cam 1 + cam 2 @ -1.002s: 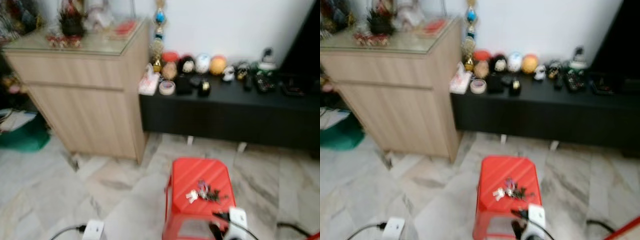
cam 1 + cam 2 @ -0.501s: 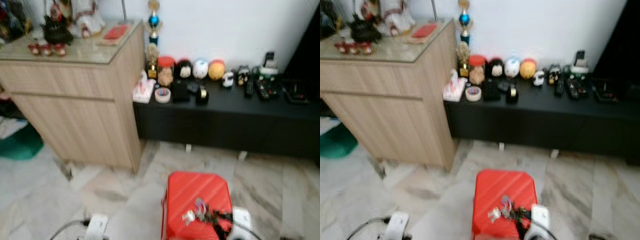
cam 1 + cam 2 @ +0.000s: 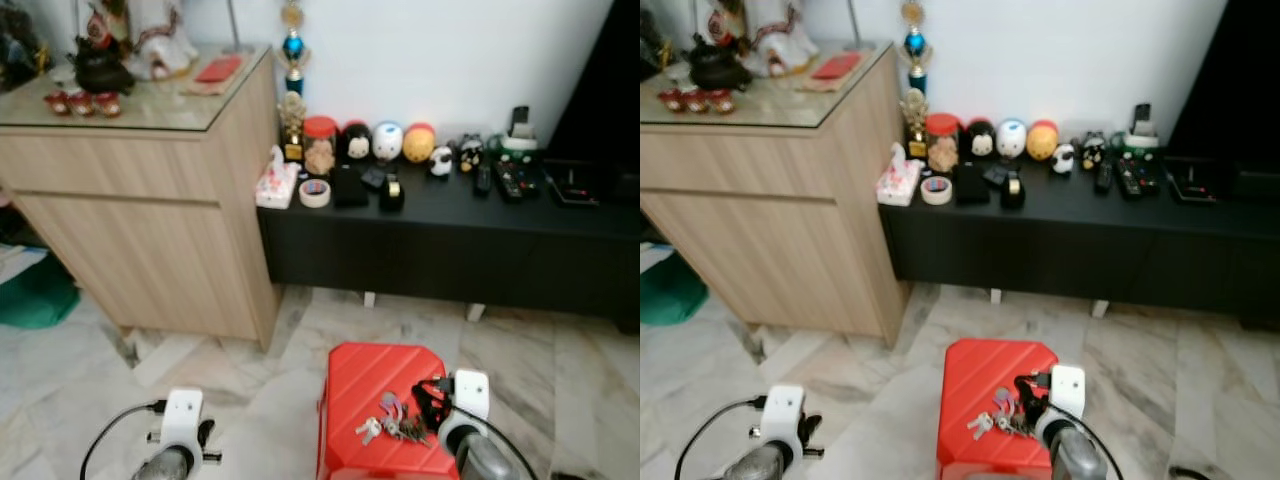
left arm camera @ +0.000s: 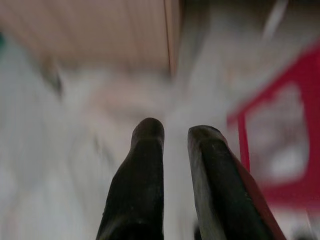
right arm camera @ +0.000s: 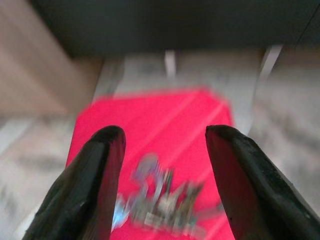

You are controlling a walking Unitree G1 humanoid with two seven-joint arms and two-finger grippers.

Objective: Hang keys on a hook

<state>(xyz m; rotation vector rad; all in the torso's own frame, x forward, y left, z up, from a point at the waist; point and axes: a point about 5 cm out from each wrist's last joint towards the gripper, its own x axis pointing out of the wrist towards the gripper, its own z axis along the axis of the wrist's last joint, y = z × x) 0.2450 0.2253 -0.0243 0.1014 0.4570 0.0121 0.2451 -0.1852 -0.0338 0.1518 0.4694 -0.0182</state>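
One bunch of keys (image 3: pixel 385 422) lies on a red plastic stool (image 3: pixel 375 385) standing on the marble floor (image 3: pixel 90 370). Just above the keys, the right gripper (image 5: pixel 165 145) hovers with its fingers spread wide apart. Beside the stool, the left gripper (image 4: pixel 172 132) hangs low, fingers apparently nearly together, though that view is blurred.

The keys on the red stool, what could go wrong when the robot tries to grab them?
1. The keys lie in a loose, spread bunch, so the right gripper, its jaws open above them, might pinch just one key and leave the rest dangling or dropping.
2. They sit near the front edge of the red stool, so a nudge could push them onto the marble floor.
3. The right wrist view is blurred, so aiming may be off.
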